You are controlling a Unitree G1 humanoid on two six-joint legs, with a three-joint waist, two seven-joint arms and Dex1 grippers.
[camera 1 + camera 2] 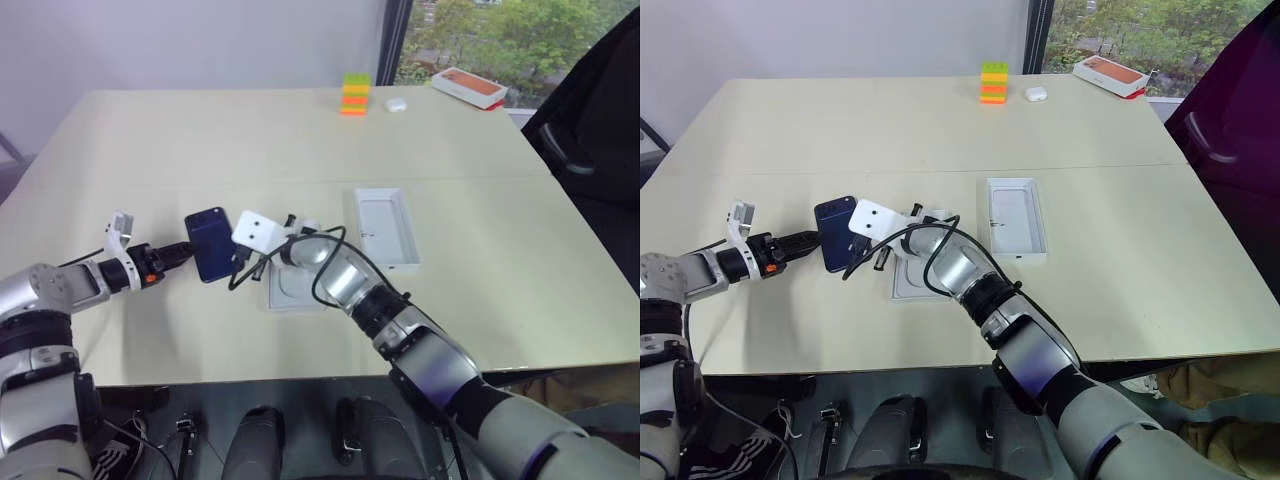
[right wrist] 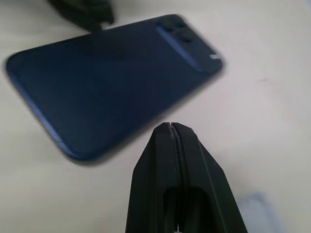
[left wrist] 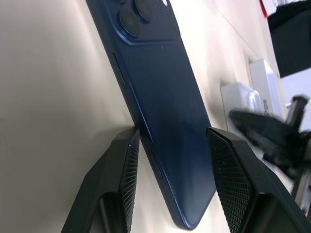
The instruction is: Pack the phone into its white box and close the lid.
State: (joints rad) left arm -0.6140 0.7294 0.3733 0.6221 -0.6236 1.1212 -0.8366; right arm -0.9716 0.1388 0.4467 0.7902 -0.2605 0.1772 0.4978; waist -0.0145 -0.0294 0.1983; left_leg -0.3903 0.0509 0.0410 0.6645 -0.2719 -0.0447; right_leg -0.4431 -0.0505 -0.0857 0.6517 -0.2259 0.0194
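- Left wrist view: the left gripper (image 3: 170, 182) has its two black fingers spread on either side of the phone's (image 3: 160, 97) near end. One finger touches the phone's edge; whether the other pad touches, I cannot tell, so a firm grip is not certain.
- The phone is dark navy and glossy, camera side up, and lies flat on the table (image 1: 200, 140), left of centre in the left eye view.
- Right wrist view: the right gripper (image 2: 171, 127) has its fingers pressed together with nothing between them, the tip poised just at the phone's long edge.
- Left eye view: the right arm comes in from the lower right, its wrist over a shallow white tray (image 1: 292, 295) just right of the phone; which box part this is I cannot tell.
- A second white tray (image 1: 386, 228), open side up with a pale inner floor, lies right of centre, apart from the phone.
- Far up the frame stands a stack of coloured blocks (image 1: 355, 95), with a small white object (image 1: 396, 104) just beside it.
- In the upper right corner rests a white box with an orange top (image 1: 469, 87).
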